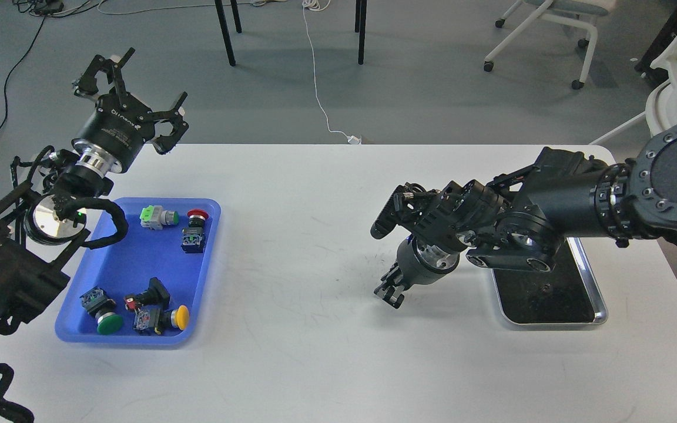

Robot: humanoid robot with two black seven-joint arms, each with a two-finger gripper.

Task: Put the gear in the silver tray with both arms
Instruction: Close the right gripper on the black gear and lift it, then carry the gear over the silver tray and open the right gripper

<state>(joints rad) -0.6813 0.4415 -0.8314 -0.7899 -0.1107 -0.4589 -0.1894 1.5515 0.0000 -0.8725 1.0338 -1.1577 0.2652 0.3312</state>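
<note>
I am holding my left jaws (133,97) spread wide and empty above the far left corner of the blue tray (138,258), where the push-button switches (193,231) are lying. My right jaws (390,288) are hanging over bare surface (291,223), nearly closed. The silver tray (550,294) is sitting empty at the right. I judge a straight descent onto one switch works best.

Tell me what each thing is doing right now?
Left end effector: raised above the table's far left corner, fingers spread open, empty.
Right end effector: pointing down near the table, fingers nearly closed.
Silver tray: flat, nothing visible inside, partly hidden by the right arm.
Blue tray: holds several push-button parts.
</note>
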